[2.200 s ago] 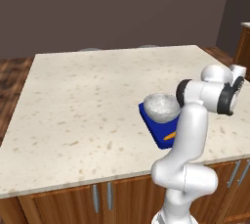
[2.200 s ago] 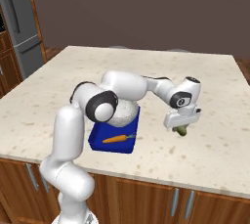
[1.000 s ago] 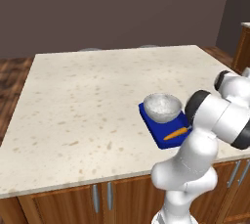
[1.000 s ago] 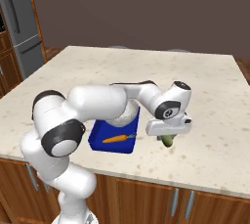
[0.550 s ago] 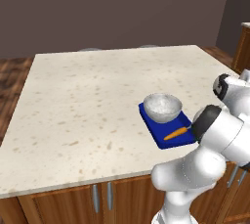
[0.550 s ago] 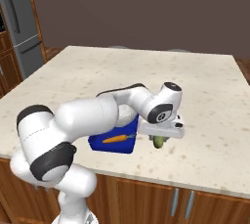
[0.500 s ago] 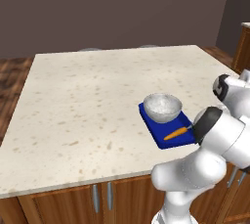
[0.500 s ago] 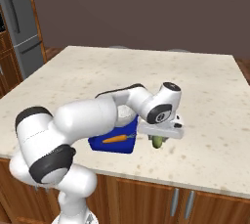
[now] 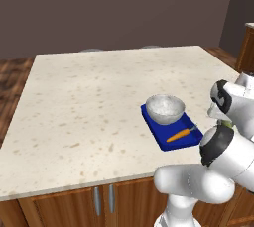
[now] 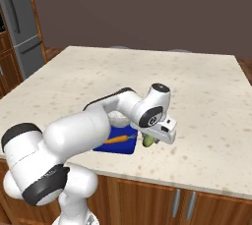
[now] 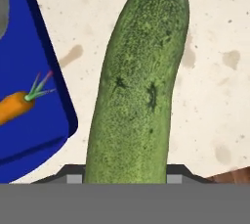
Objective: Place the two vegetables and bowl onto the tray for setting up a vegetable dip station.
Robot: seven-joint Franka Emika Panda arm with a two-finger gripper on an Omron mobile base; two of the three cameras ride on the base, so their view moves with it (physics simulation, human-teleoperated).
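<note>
Tray (image 9: 155, 123) set on counter (image 9: 89, 102) near front edge. Bowl (image 9: 164, 108) placed on tray's far end; carrot (image 9: 178, 135) laid on near end, in front of bowl. Cucumber (image 10: 148, 141) positioned just beyond tray's right edge, above counter, between gripper (image 10: 153, 140) fingers, apart from carrot.

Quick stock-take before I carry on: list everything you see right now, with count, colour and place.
tray: one, deep blue, near middle of counter's front edge
bowl: one, speckled whitish-grey, on the tray's far end
carrot: one, orange with green top, on the tray's near end
cucumber: one, dark green, off the tray, over the counter beside it, in the gripper
counter: one, beige speckled top, wooden cabinets below
gripper: one, closed on the cucumber
</note>
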